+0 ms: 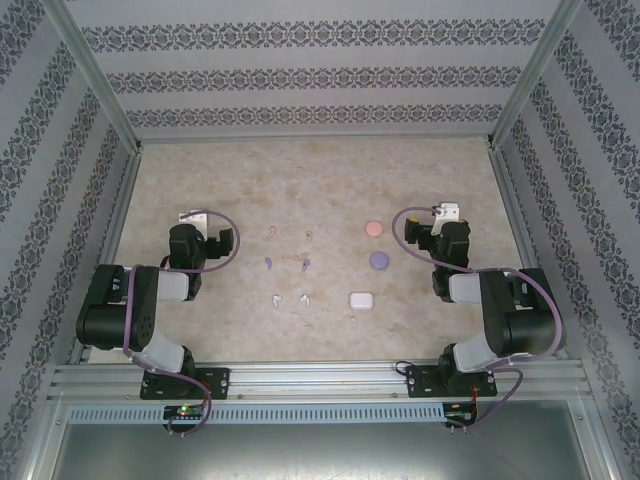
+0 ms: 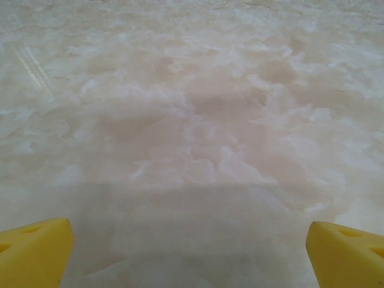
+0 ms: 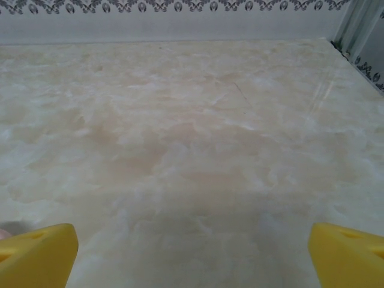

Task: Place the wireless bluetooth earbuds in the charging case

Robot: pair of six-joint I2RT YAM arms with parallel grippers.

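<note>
Left fingers (image 2: 36, 249), right fingers (image 3: 36, 255) wide apart and empty over bare tabletop (image 1: 330, 170); earbuds (image 1: 269, 264) and cases (image 1: 379, 261) mid-table, off every edge.

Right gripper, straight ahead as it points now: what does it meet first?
Probably the bare table: the open right gripper seems angled down at it, with nothing between. If shallower, the back wall.
</note>
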